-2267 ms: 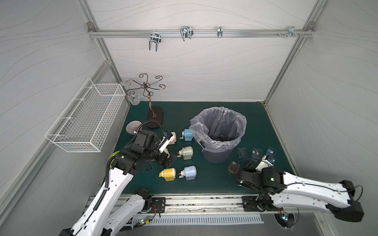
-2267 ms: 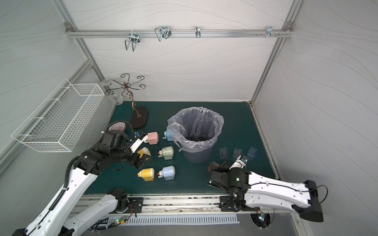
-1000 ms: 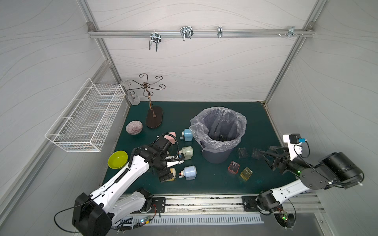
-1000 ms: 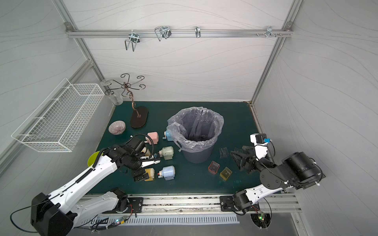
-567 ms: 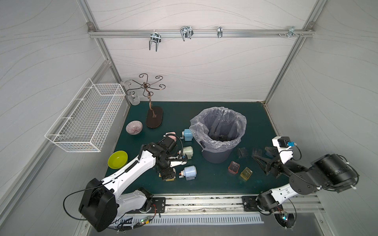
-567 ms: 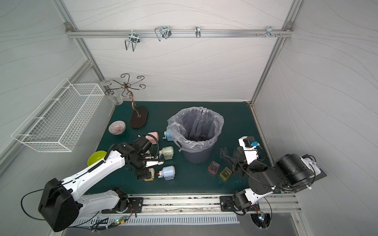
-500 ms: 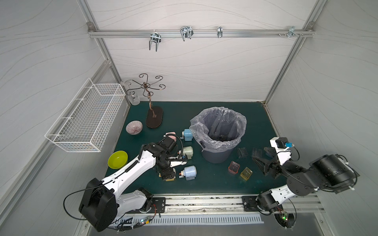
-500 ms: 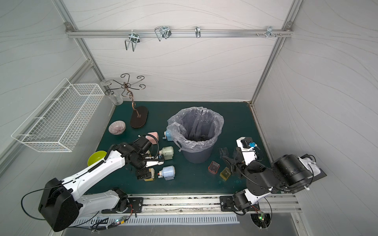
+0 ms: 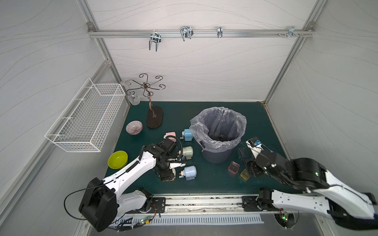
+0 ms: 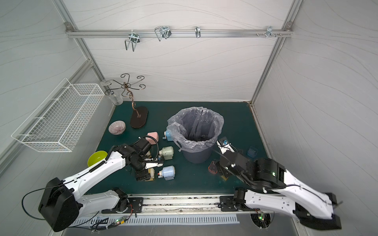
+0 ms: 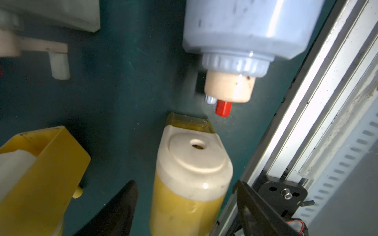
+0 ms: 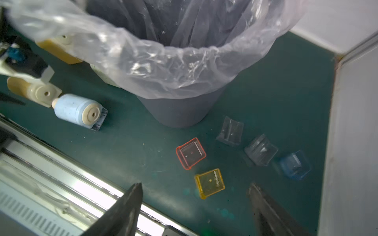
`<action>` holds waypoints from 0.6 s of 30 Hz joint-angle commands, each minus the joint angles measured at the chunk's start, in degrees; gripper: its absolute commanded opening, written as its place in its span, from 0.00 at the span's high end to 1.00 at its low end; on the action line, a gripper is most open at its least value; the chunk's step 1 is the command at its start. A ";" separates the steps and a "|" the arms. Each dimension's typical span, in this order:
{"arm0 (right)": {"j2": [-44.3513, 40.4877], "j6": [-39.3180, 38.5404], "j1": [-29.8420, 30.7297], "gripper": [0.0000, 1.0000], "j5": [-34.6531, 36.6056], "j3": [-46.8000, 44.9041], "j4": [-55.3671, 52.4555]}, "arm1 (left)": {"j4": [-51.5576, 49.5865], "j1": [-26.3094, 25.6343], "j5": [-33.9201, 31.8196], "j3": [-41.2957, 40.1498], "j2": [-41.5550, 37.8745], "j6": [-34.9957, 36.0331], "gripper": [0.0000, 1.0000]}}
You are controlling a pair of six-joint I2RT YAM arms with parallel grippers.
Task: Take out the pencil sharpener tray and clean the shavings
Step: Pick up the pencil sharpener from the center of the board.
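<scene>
Okay, the tray [image 11: 188,122] sits seated in the base of the yellow sharpener [image 11: 190,179]. That sharpener lies on the mat in front of the bin [image 9: 214,157], on the left arm's side, just beside the blue sharpener [image 11: 245,30]. The left gripper [image 11: 186,183] straddles it, fingers [image 11: 118,208] apart, with mat showing beside the body, so no clamp. Both top views bury that sharpener under the arm; both wrist views show its cream face, and the left wrist view shows a few dark flecks [image 11: 248,77] on the blue one's collar.

On the bin's other side, the right wrist view shows five loose trays: the orange tray [image 12: 191,153], the yellow tray [image 12: 209,182], the near clear tray [image 12: 230,131], the far clear tray [image 12: 260,150] and the blue tray [image 12: 295,164]. In both top views the arm covers some. The right gripper [image 12: 195,185] hangs over the yellow tray, fingers wide apart, empty.
</scene>
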 commanded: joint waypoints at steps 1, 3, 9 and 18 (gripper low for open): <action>2.92 -12.77 -12.58 0.20 -24.92 1.30 15.97 | 1.16 -0.44 0.15 0.20 0.05 0.16 0.21; 5.76 -13.59 -13.90 0.20 -24.91 4.04 18.33 | 2.06 -0.55 -0.07 0.14 0.33 0.22 0.21; 7.58 -11.92 -14.76 0.17 -23.71 6.87 23.21 | 4.79 -0.50 1.17 -0.04 2.21 0.33 0.25; 2.50 -8.35 -18.14 0.14 -27.07 0.92 23.91 | 5.36 -0.54 -0.48 -0.16 2.91 0.02 0.38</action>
